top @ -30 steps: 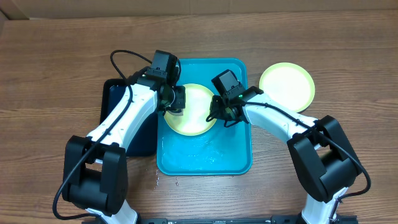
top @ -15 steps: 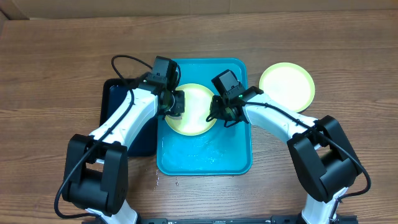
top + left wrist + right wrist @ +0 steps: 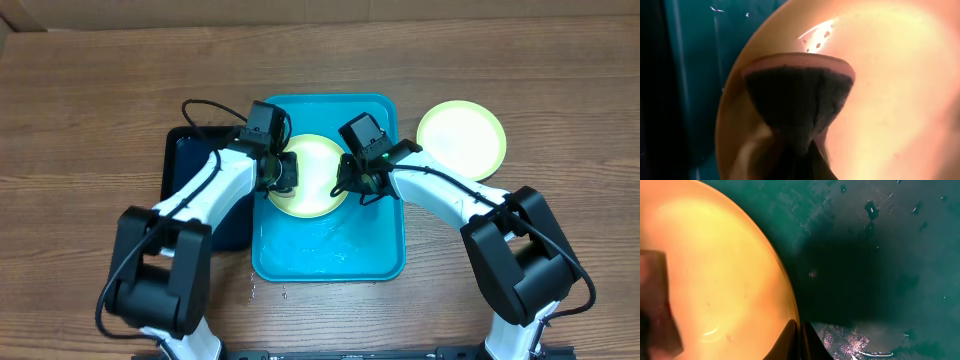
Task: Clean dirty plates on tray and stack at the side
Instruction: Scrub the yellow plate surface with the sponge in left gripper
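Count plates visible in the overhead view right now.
2. One plate lies on the turquoise tray. A second plate sits on the table, right of the tray. Another could be hidden beneath either one; the views can't rule that out.

Dark sponge (image 3: 797, 95) on plate (image 3: 890, 90)

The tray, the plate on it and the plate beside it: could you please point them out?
tray (image 3: 330, 252): overhead, bare floor
plate on the tray (image 3: 312, 186): overhead, pale centre
plate beside the tray (image 3: 461, 138): overhead, its centre
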`<move>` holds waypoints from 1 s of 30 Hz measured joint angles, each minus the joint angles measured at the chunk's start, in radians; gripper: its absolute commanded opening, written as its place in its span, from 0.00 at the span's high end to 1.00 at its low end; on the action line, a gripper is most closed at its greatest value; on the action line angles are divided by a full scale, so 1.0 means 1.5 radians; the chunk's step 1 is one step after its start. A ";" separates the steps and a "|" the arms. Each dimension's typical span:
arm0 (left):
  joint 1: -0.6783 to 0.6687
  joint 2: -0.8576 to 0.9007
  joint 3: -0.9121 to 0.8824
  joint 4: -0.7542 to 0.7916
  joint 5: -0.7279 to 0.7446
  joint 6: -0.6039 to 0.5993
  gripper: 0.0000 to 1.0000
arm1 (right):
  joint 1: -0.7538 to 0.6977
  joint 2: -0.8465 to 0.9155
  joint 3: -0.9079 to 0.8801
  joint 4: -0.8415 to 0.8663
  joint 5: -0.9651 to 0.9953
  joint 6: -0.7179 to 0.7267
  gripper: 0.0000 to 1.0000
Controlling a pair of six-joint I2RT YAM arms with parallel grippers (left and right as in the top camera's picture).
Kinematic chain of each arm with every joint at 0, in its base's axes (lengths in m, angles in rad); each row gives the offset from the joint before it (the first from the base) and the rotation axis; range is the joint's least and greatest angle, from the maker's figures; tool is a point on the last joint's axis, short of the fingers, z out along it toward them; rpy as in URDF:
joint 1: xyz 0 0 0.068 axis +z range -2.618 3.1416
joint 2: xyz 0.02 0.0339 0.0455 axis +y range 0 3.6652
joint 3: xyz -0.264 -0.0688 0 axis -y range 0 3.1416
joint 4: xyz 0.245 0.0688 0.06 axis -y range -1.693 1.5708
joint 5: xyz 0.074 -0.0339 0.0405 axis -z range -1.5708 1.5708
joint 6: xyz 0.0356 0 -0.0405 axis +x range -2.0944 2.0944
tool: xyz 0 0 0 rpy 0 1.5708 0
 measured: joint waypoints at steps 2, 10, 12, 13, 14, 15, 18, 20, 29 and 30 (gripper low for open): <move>0.000 0.017 0.001 0.009 0.004 -0.002 0.96 | 0.000 0.000 0.000 0.000 0.001 0.000 0.96; 0.012 0.041 0.029 -0.007 0.062 -0.003 0.96 | 0.000 0.000 0.000 -0.001 0.007 0.000 0.96; 0.016 0.047 0.035 -0.003 0.107 -0.003 0.96 | 0.000 0.000 0.000 -0.001 0.008 0.000 0.96; 0.016 0.051 0.039 -0.003 0.134 -0.003 0.96 | 0.000 0.000 0.000 -0.001 0.008 0.000 0.96; 0.016 0.056 0.044 -0.003 0.162 -0.003 0.96 | 0.000 0.000 0.000 -0.001 0.008 0.000 0.96; 0.014 0.061 0.050 -0.005 0.187 -0.003 0.96 | 0.000 0.000 0.000 -0.002 0.008 0.000 0.96; 0.011 0.075 0.084 -0.035 0.248 -0.003 0.96 | 0.000 0.000 0.000 -0.002 0.008 0.000 0.96; 0.007 0.080 0.129 -0.075 0.275 -0.004 0.96 | 0.000 0.000 0.000 -0.003 0.008 0.000 0.96; -0.007 0.081 0.287 -0.274 0.125 -0.003 0.96 | 0.000 -0.001 0.000 -0.017 0.008 0.000 0.96; -0.011 0.081 0.283 -0.276 0.091 -0.003 0.96 | 0.000 -0.001 0.000 -0.017 0.008 0.000 0.96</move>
